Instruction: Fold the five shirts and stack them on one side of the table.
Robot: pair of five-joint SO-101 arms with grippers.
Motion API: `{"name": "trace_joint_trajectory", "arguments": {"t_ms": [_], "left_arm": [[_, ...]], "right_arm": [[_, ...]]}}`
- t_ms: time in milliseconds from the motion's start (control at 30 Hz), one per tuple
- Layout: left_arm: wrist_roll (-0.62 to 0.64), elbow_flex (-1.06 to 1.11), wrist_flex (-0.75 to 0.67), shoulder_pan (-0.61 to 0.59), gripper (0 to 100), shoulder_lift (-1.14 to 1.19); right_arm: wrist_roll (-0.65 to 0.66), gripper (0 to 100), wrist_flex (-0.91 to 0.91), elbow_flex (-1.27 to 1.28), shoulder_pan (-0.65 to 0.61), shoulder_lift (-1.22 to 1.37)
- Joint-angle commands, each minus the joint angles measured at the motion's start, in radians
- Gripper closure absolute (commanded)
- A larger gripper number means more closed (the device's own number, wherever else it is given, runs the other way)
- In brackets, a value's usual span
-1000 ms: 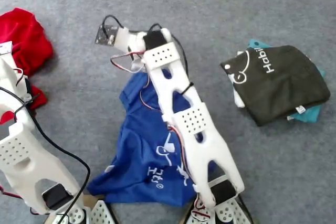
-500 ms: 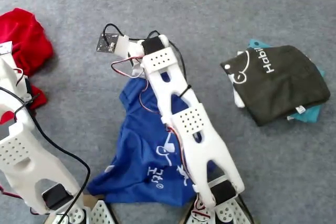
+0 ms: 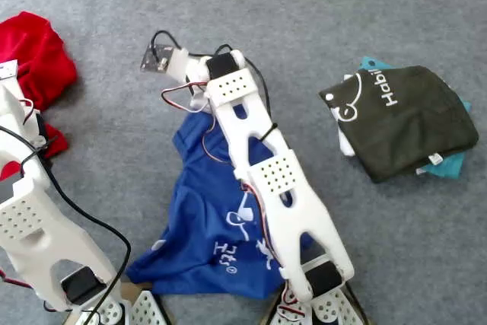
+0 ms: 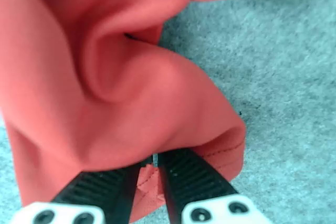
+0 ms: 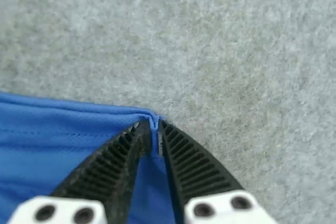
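Note:
A crumpled blue shirt [image 3: 213, 222] lies at the table's front middle. My right gripper [image 5: 153, 129] is shut on the blue shirt [image 5: 58, 135] at a far corner of the cloth; in the high view that arm [image 3: 259, 165] stretches over the shirt. A red shirt [image 3: 34, 55] is bunched at the far left. My left gripper [image 4: 155, 163] is shut on the red shirt [image 4: 105, 66], pinching its hem just above the grey table. A dark folded shirt [image 3: 403, 119] tops a stack at the right, over a teal one [image 3: 445, 167] and a white one [image 3: 344, 142].
The grey felt table [image 3: 319, 28] is bare along its far side and between the blue shirt and the stack. My left arm's white body [image 3: 38, 226] stands at the front left. Cables [image 3: 183, 93] loop near the right wrist.
The right gripper with the blue shirt's corner has drawn back a little toward the front; the cloth under it has not shifted. The left arm has not moved.

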Motion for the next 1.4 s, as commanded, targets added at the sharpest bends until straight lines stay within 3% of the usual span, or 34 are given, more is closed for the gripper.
{"name": "trace_joint_trajectory", "arguments": {"t_ms": [0, 167, 500, 667, 967, 1233, 1367], "left_arm": [[0.003, 0.004, -0.029, 0.005, 97, -0.012], [0.003, 0.004, -0.029, 0.008, 97, -0.012], [0.009, -0.021, 0.017, 0.013, 97, -0.063], [0.009, -0.033, 0.080, 0.110, 97, -0.212], [0.011, 0.033, 0.069, 0.404, 97, -0.247], [-0.157, -0.081, 0.486, 0.427, 93, -0.269], [-0.226, -0.079, 0.497, 0.429, 88, -0.259]], "right_arm": [[-0.118, 98.2, -0.097, -0.059, 0.034, -0.022], [-0.288, 98.2, -0.109, -0.254, 0.054, -0.065], [-0.597, 98.3, -0.324, -0.220, 0.193, -0.312], [-0.585, 98.4, -0.479, -0.061, 0.287, -0.202], [-0.511, 98.3, -0.474, 0.033, 0.331, -0.065], [-0.483, 98.3, -0.477, 0.028, 0.311, -0.050], [-0.483, 98.3, -0.473, 0.030, 0.304, -0.051]]}}
